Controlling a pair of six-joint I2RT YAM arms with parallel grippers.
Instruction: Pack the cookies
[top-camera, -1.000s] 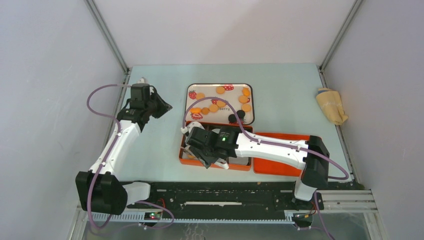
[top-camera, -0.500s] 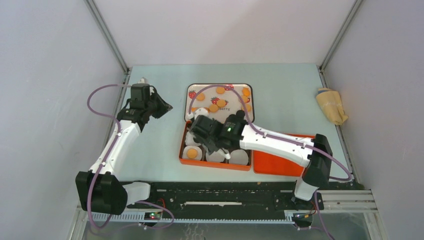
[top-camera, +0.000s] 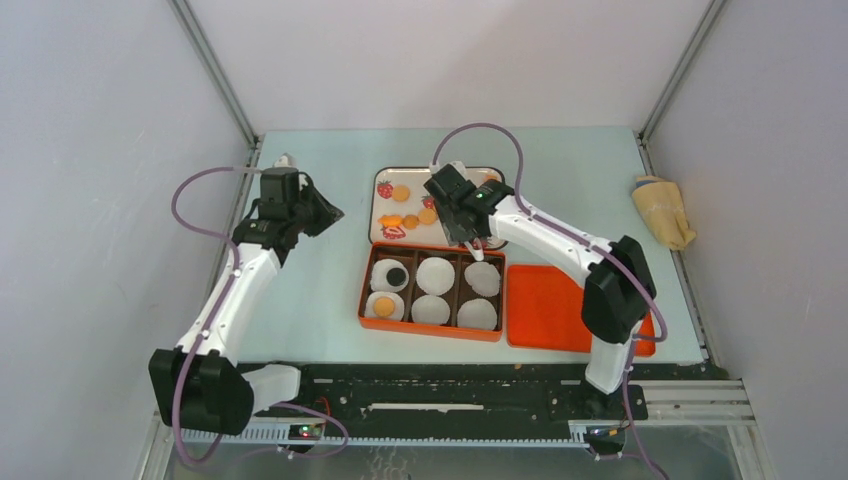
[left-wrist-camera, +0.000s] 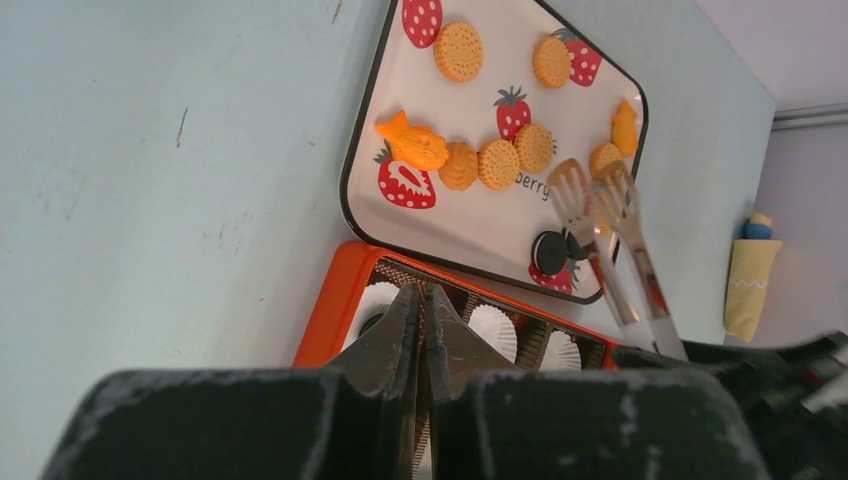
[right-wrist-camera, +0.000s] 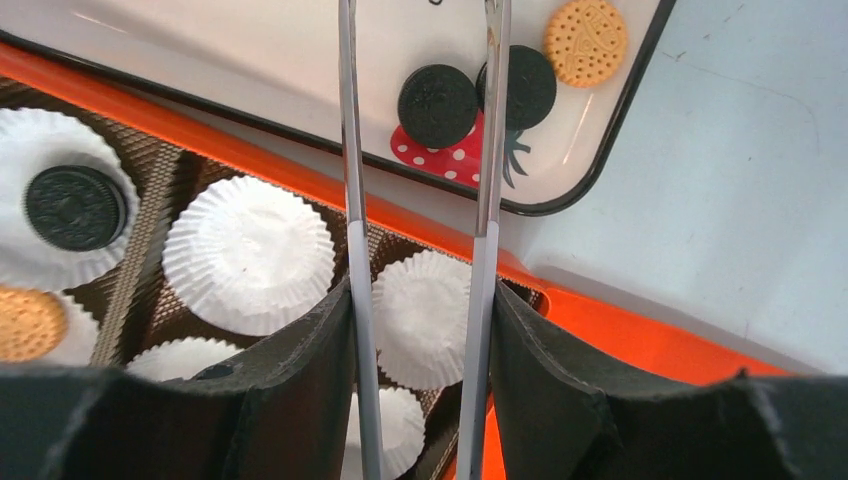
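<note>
Change: the right pincer (right-wrist-camera: 418, 330), low over the orange box (top-camera: 432, 332) a sec ago, has swung off it. It now sits just beyond the box's far edge, over the strawberry tray (left-wrist-camera: 450, 220). It's clamped on a pair of metal tongs (right-wrist-camera: 484, 270). Tong tips stand apart w/ nothing btwn them, reaching past two black cookies (right-wrist-camera: 437, 105) on the tray corner just past the box's far-right end.

W/ the arm gone, the box is uncovered. It holds six white paper cups (right-wrist-camera: 248, 255), 2 of them filled: a black cookie (right-wrist-camera: 76, 207) in the far-left cup and a golden cookie (right-wrist-camera: 28, 322) in the near-left cup. The other four cups have nothing in them.

Meaning, prob.: a drop-off is done and the arm is back for the nxt pick. Task looks early. Only 2 of 6 cups are filled, and most cookies (left-wrist-camera: 459, 50) lie on the tray beyond the box.

The left pincer (left-wrist-camera: 420, 300) has its fingers together and holds nothing. It's parked over the bare surface (top-camera: 300, 290) to the far-left of the box, well apart from it, w/ no shift over the last sec.

An orange lid (top-camera: 545, 310) lies just right of the box; can't tell if they touch.
</note>
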